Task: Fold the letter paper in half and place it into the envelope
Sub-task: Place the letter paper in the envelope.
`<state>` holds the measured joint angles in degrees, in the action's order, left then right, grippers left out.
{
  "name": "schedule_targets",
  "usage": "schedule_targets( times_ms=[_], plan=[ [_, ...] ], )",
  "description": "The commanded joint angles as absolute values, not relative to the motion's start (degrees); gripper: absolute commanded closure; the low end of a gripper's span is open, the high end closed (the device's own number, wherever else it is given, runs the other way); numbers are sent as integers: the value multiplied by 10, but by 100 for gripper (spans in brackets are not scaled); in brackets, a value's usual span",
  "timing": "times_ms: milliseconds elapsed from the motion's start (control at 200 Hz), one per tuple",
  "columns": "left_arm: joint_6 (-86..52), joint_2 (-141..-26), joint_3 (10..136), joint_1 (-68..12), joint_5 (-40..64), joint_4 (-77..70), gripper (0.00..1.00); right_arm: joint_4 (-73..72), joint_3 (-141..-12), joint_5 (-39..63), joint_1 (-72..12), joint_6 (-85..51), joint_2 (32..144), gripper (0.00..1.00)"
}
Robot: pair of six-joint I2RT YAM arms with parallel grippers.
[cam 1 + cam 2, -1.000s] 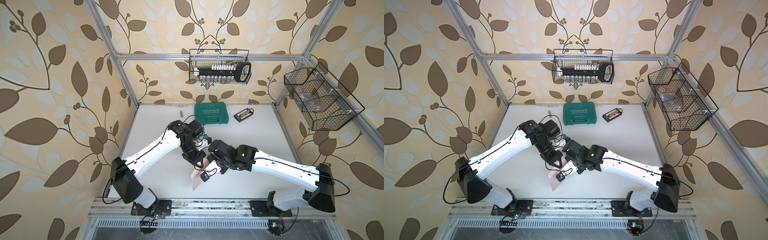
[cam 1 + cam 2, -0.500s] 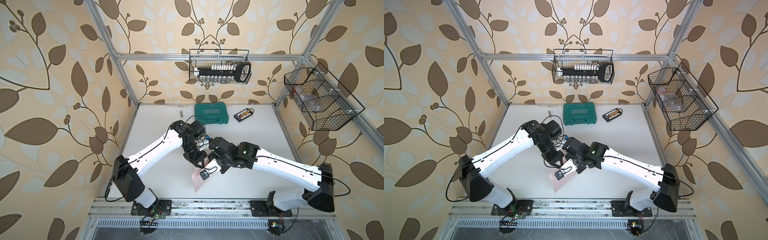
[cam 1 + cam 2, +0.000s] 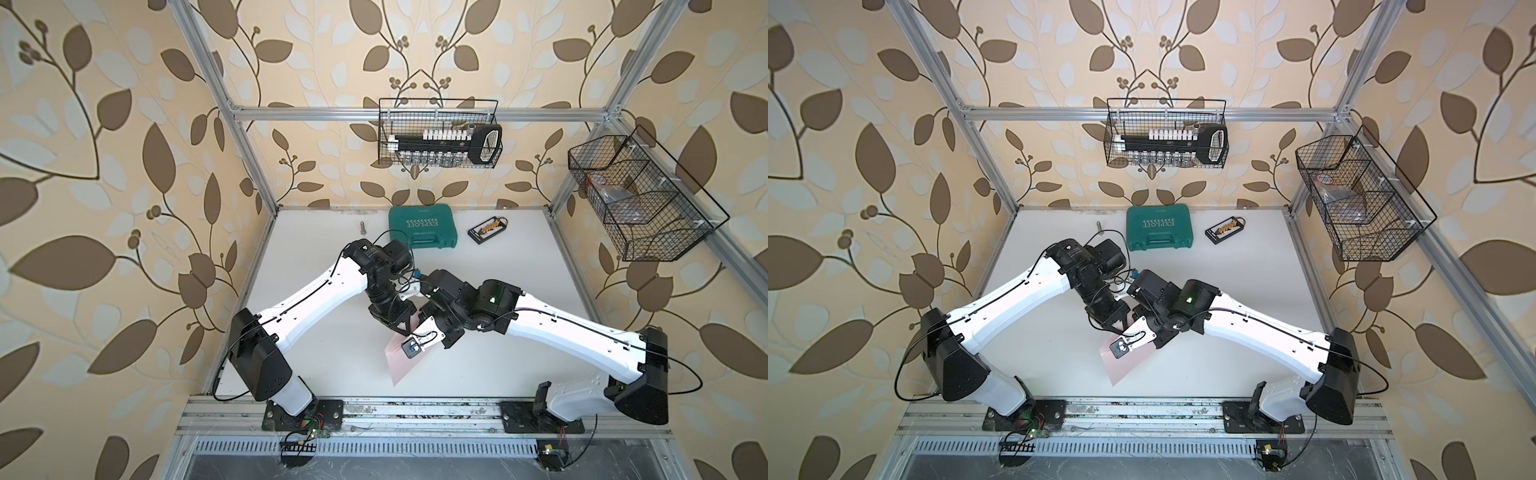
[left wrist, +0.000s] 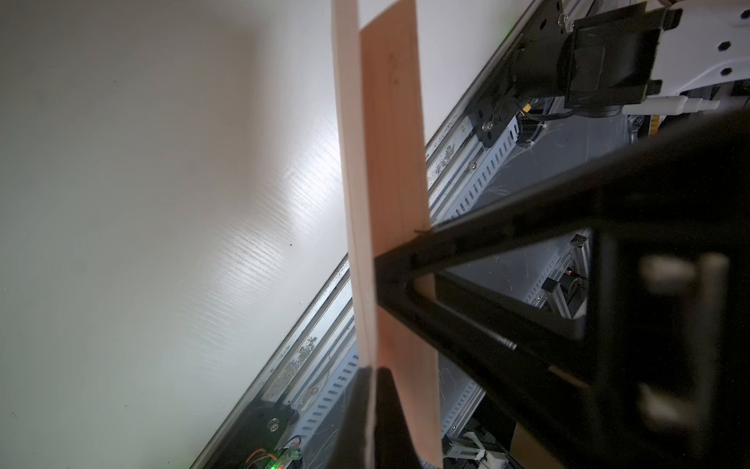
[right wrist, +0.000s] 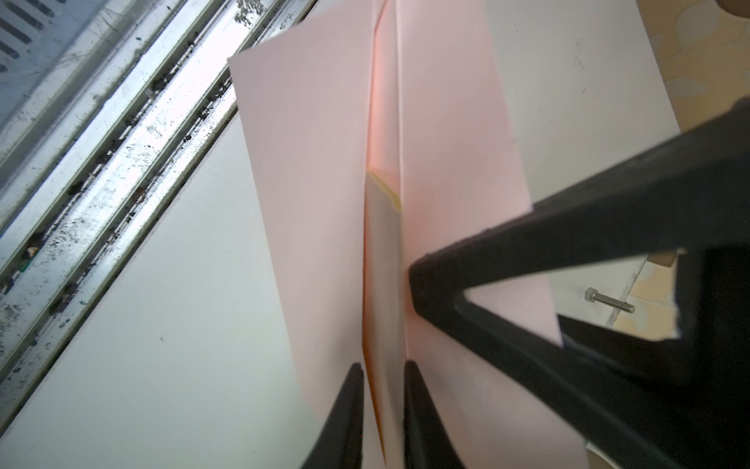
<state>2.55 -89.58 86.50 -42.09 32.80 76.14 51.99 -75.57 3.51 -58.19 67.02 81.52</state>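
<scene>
Letter paper (image 5: 381,264) sits partly inside the pink envelope (image 3: 401,361), which the closed left gripper (image 4: 370,373) holds above the table's (image 3: 519,257) near middle. Right gripper (image 5: 383,367), jaws slightly apart around the paper, should slide it deeper, straight and gently.

Leaf-patterned wallpaper (image 3: 124,174) lines the walls behind an aluminium frame (image 3: 316,111). A wire basket (image 3: 440,160) hangs at the back and a second basket (image 3: 648,232) at the side, above the white worktop (image 3: 511,266).

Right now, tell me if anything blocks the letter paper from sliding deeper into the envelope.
Nothing visible does. The letter paper sits partway between the spread pink walls of the envelope, and the gap beyond its leading edge looks clear.
</scene>
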Motion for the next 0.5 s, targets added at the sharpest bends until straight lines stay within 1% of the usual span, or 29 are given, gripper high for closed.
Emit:
schedule_targets(
  times_ms=[0, 60, 150, 495],
  plan=[
    [36, -896, 884, -426, 332, 777, 100, 539, -776, 61, -579, 661, 822, 88],
    [36, -896, 885, -426, 331, 777, 100, 540, -777, 64, -579, 660, 825, 95],
    [37, -897, 885, -427, 332, 777, 100, 540, -776, 66, -579, 659, 831, 100],
    [32, -904, 889, -437, 344, 769, 100, 527, -781, 60, -580, 655, 864, 100]
  ],
)
